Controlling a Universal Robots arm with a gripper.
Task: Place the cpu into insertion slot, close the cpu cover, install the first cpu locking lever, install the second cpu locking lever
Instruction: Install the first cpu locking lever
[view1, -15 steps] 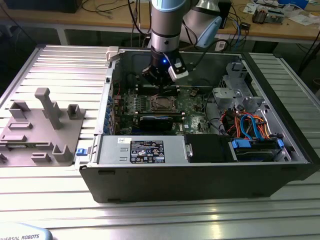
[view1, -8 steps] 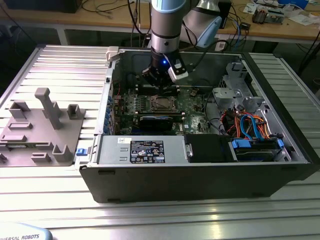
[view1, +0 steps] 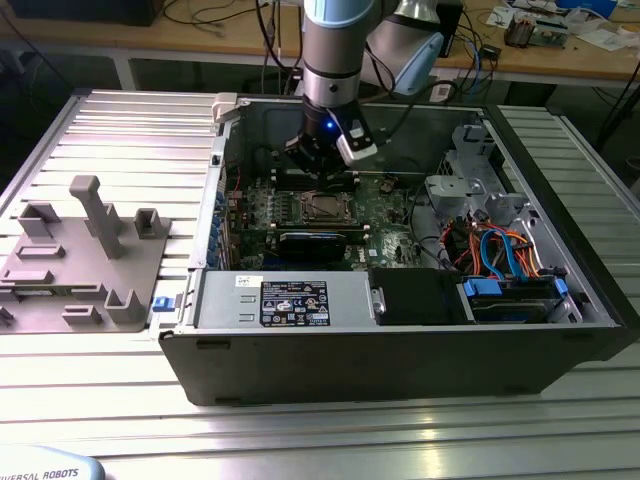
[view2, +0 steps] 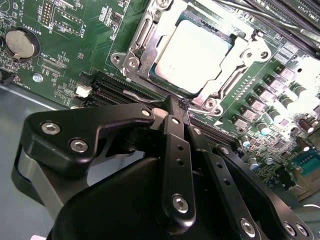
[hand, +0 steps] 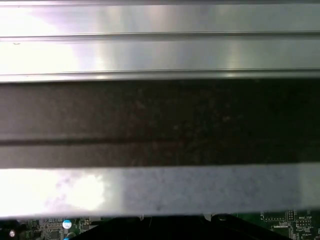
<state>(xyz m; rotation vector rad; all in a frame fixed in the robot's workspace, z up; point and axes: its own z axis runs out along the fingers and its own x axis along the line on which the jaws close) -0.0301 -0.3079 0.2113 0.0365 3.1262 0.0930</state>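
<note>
Inside the open computer case (view1: 400, 350), the pincer (view2: 175, 107), pressed together, is at the cpu cover's (view2: 240, 60) edge.

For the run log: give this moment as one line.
cpu: seated in insertion slot | cpu cover: closed over cpu | hand: shut, at socket edge by a lever

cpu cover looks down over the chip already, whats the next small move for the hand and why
Probably a short push on the locking lever. In the second wrist view the cpu sits in the insertion slot with the cpu cover lying flat around it, and the hand, fingers together, is right at that thin wire lever beside the socket's edge.
</note>
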